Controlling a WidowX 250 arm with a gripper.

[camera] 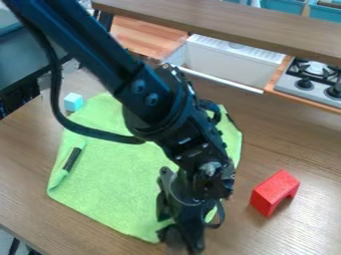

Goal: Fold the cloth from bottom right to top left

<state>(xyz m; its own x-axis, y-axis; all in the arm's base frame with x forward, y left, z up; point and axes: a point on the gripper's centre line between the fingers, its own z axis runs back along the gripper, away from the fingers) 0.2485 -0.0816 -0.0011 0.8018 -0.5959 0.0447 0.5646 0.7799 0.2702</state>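
Note:
The gripper [184,234] hangs low at the lower middle of the camera view, over the bottom right part of the green cloth [113,179]. That cloth lies mostly flat on the table, with a small folded-over strip along its left edge. Part of its middle and right side is hidden behind the arm, and so is the place where the gripper meets its lower right edge. Whether the gripper holds any cloth cannot be told.
A red arch-shaped block [273,191] stands right of the gripper on the wooden table [306,149]. A light blue cube [73,101] sits by the cloth's upper left edge. A dark object [72,159] lies at its left fold. Behind are a white sink [230,62] and a stove [311,82].

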